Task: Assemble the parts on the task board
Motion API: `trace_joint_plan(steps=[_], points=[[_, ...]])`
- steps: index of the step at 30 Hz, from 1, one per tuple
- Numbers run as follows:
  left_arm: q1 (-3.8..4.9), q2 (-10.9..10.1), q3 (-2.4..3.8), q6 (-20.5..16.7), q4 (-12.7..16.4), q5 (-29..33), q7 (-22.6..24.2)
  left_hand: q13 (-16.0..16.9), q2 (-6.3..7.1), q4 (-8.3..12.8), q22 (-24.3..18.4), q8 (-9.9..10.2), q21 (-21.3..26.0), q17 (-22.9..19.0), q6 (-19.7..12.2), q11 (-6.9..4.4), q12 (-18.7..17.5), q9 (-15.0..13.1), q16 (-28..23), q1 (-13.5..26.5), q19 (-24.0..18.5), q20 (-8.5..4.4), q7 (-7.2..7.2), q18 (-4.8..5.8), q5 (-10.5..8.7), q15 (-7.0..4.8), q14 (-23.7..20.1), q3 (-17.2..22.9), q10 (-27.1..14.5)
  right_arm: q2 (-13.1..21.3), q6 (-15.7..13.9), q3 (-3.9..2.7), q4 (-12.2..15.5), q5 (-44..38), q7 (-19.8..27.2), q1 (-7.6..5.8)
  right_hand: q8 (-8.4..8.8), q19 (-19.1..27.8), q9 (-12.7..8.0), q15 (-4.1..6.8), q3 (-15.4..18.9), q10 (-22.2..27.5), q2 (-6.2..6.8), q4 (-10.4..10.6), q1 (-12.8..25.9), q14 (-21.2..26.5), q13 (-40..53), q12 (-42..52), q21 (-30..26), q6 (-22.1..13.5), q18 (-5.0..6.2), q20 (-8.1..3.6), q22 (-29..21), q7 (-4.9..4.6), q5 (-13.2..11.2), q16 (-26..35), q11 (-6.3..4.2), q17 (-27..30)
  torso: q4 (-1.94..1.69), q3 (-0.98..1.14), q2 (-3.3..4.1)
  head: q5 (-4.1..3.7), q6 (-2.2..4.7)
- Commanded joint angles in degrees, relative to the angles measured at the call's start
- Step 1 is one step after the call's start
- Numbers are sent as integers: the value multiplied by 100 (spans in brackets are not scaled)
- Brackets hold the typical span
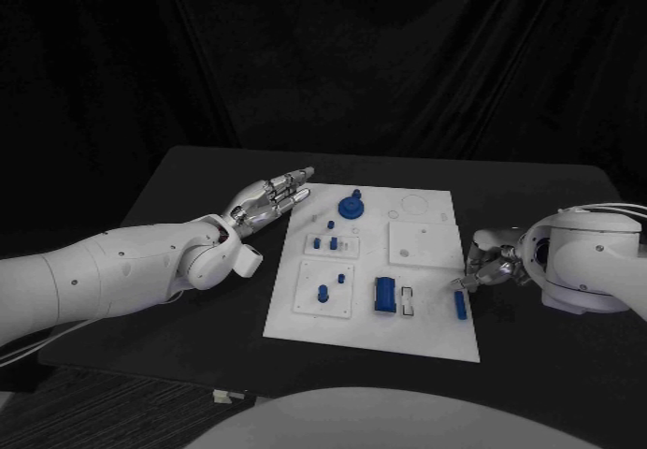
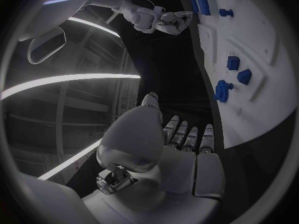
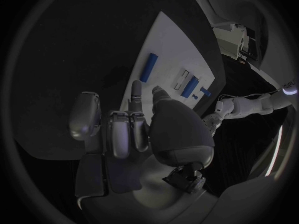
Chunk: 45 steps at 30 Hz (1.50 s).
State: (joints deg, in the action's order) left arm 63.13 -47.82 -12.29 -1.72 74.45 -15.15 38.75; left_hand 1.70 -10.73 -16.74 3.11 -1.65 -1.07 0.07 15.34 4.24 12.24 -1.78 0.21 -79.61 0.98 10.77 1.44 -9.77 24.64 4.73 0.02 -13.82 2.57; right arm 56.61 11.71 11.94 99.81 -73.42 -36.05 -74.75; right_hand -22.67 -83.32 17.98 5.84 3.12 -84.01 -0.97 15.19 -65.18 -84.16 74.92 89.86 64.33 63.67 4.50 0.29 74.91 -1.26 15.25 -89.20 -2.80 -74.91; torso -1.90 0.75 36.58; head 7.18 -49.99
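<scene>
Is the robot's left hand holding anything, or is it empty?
Empty. The left hand lies open beside the task board, fingers stretched out, nothing between them.

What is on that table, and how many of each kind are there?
White task board: 1
Larger blue parts: 3 (round knob, block, bar)
Small blue pegs: 5, as far as I can make out
Robot hands: 2 (left robot hand, right robot hand)
Total: 11

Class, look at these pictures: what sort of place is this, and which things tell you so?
Probably a robotics test bench: a black table against black curtains, a white task board carrying small blue parts, and two robot hands, left and right, beside it.
</scene>
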Motion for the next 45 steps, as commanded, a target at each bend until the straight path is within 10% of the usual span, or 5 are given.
trace_joint_plan(steps=[1, 25, 37, 45], points=[[-6, 18, 6, 132, 3, -27, 1322, 10, -13, 0, -3, -4, 25, 11, -43, 74, 36, 3, 36, -57, 4, 50, -28, -14, 61, 68, 12, 13, 3, 10, 137, -1, 17, -71, -115, 43, 24, 29, 8, 26, -2, -599, 2, 33, 43, -526, 1508, 14, -1, 32, 33, 3, 851, -1, -23, 30, -7, -1248, 0, 1, 3, -8, -1], [-6, 32, 6, 306, -10, -27, 1263, 12, -91, 3, 10, 10, 13, 38, -207, 267, 72, 17, 132, -139, 18, 178, -270, 116, 187, 332, 51, -7, 24, -131, -10, -1, -80, -76, -116, 378, 566, -65, -15, 15, -169, -599, -31, -385, -406, -560, 1508, 14, 158, 44, 3, 8, 905, -33, 288, -34, 10, -1393, 0, 0, 2, 16, -1], [-7, 38, 6, 363, -17, -27, 1238, 14, -135, 14, 16, 9, 8, 43, -218, 315, 88, 16, 153, -246, 24, 197, -248, 143, 392, 377, 61, 30, 26, -160, -373, -1, -48, -3, -90, 497, 836, -67, 99, -36, -826, -599, 117, -1314, -1293, -556, 1508, 14, 128, -160, 4, 45, 904, -123, 1177, -25, 83, -1373, -2, 1, 5, 35, -1], [-10, 59, 6, 406, -41, -27, 1218, 20, -171, 13, 22, 10, 4, 53, -237, 366, 125, 18, 188, -315, 30, 228, -169, 155, 491, 418, 78, 65, 28, -121, -730, -1, -17, 861, 74, 513, 1002, -116, 197, -171, -1644, -599, 185, -1903, -1214, -573, 1508, 14, 322, -343, -34, 158, 954, -296, 906, -58, 247, -1453, 1, 1, 3, 48, -1]])
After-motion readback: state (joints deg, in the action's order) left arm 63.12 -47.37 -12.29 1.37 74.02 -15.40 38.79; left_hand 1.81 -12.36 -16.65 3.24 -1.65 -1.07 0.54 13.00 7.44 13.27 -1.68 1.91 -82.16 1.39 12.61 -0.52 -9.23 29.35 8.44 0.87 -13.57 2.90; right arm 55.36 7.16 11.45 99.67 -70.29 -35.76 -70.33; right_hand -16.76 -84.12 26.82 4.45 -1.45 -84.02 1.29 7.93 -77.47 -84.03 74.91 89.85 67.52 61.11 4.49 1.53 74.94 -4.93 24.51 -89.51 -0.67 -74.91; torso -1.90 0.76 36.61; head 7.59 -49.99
